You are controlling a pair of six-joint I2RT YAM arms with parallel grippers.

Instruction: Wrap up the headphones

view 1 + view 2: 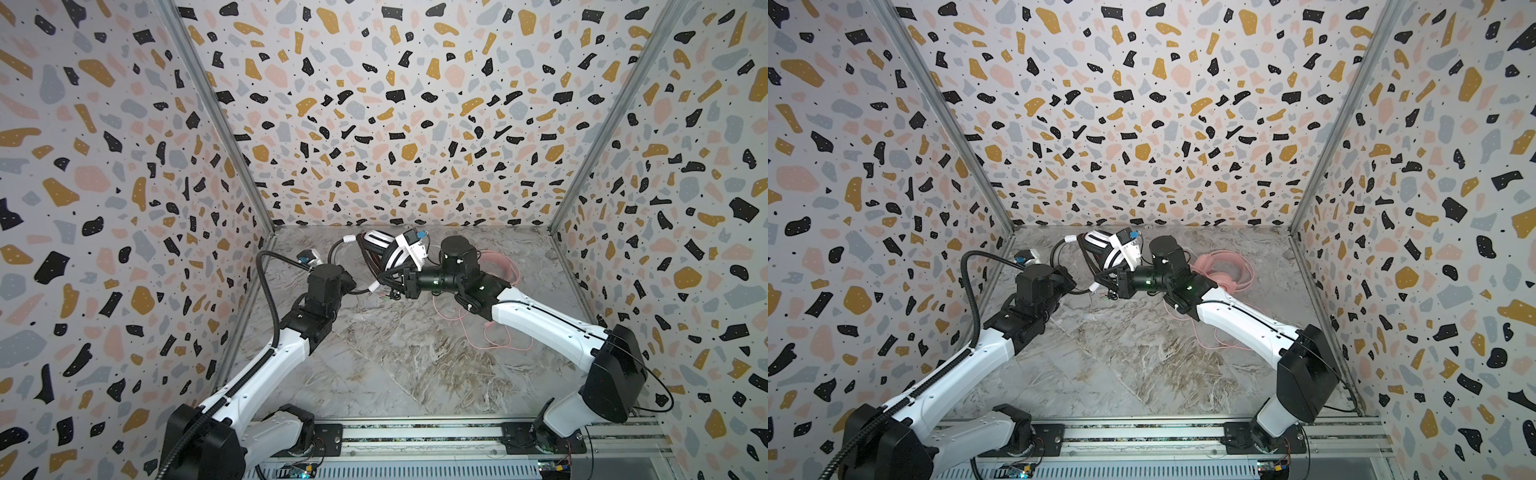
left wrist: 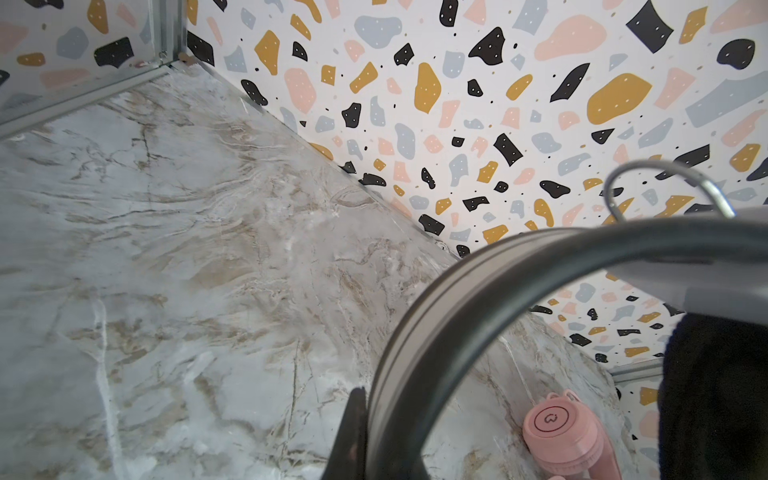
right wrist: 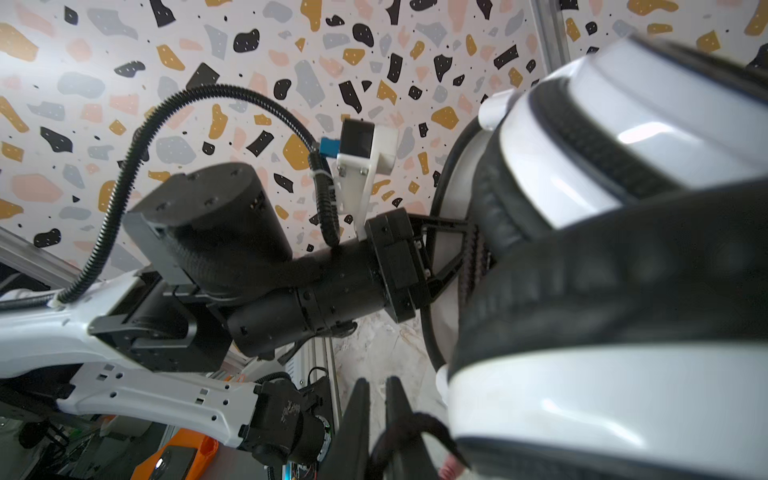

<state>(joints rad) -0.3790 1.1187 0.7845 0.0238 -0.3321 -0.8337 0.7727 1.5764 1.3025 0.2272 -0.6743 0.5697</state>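
The white-and-black headphones [image 1: 380, 245] [image 1: 1100, 246] are held up off the marble floor near the back wall in both top views. My left gripper [image 1: 348, 286] [image 2: 370, 415] is shut on their dark headband [image 2: 478, 299], and one of its fingers [image 2: 353, 432] is mostly hidden. My right gripper [image 1: 384, 279] [image 3: 376, 399] points left just below the earcups, shut on the thin black cable [image 3: 419, 428]. The earcups [image 3: 602, 291] fill the right side of the right wrist view. The pink headphones [image 1: 1219, 270] [image 2: 557, 432] lie on the floor behind my right arm.
The pink cable [image 1: 498, 332] [image 1: 1221, 336] trails loose over the floor under my right arm. Patterned walls close in the left, back and right sides. A metal rail [image 1: 415, 436] with both arm bases runs along the front edge.
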